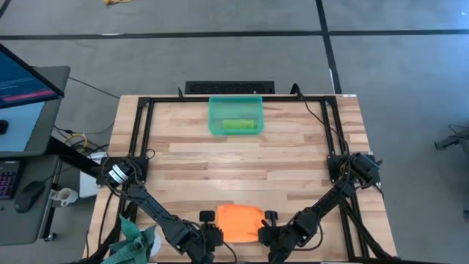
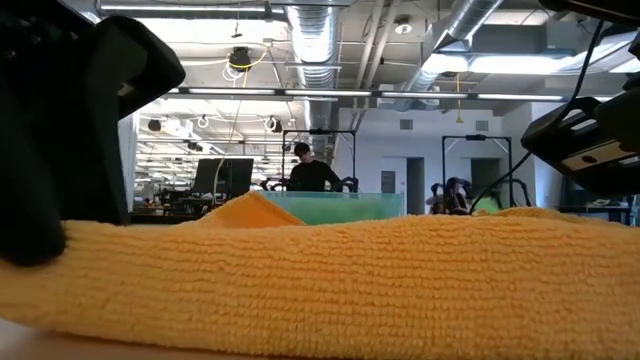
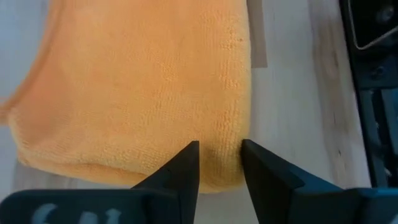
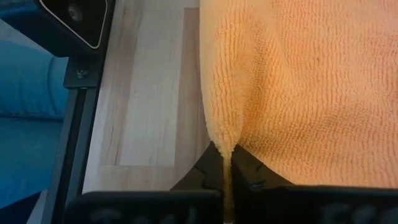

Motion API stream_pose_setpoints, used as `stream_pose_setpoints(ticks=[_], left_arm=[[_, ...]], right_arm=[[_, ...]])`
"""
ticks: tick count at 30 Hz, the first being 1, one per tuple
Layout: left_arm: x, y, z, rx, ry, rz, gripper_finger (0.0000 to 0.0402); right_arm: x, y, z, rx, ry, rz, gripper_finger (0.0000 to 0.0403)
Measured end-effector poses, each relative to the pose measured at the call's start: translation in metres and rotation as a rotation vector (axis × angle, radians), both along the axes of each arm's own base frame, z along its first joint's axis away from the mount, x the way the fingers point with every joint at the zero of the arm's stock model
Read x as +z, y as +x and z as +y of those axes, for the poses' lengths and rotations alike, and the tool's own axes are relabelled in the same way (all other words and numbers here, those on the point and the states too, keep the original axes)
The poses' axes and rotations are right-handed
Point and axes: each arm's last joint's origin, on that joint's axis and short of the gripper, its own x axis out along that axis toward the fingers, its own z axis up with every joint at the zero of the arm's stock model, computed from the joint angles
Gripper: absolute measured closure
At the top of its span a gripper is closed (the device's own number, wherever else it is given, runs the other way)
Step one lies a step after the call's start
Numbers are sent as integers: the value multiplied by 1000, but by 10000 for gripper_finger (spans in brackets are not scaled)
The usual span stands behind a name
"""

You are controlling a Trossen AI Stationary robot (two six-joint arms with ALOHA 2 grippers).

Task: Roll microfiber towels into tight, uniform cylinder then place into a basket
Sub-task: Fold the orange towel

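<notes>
Orange towel (image 2: 330,285): fills the lower part of the low view, cut by its side and bottom edges.
Basket (image 2: 330,206): only the top rim shows behind it.
Teal cloth (image 1: 135,240): cut by the high view's bottom edge.
Person (image 2: 312,172): distant, detail unreadable.

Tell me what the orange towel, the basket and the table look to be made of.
Orange towel: soft looped microfiber or terry, fuzzy matte nap. Basket: translucent teal plastic, probably; the green roll inside shows through. Table: pale wood planks with visible grain and seams.
</notes>
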Motion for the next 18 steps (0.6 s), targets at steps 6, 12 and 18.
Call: stream_pose_setpoints(ticks=[6, 12, 18], left_arm=[[8, 3, -1, -16, 53, -44, 302], [32, 19, -5, 12, 193, -265, 315], [22, 48, 8, 28, 177, -324, 319]], right_arm=[[0, 0, 0, 4, 12, 7, 394], [0, 0, 0, 6, 14, 9, 385], [1, 1, 0, -8, 25, 10, 396]])
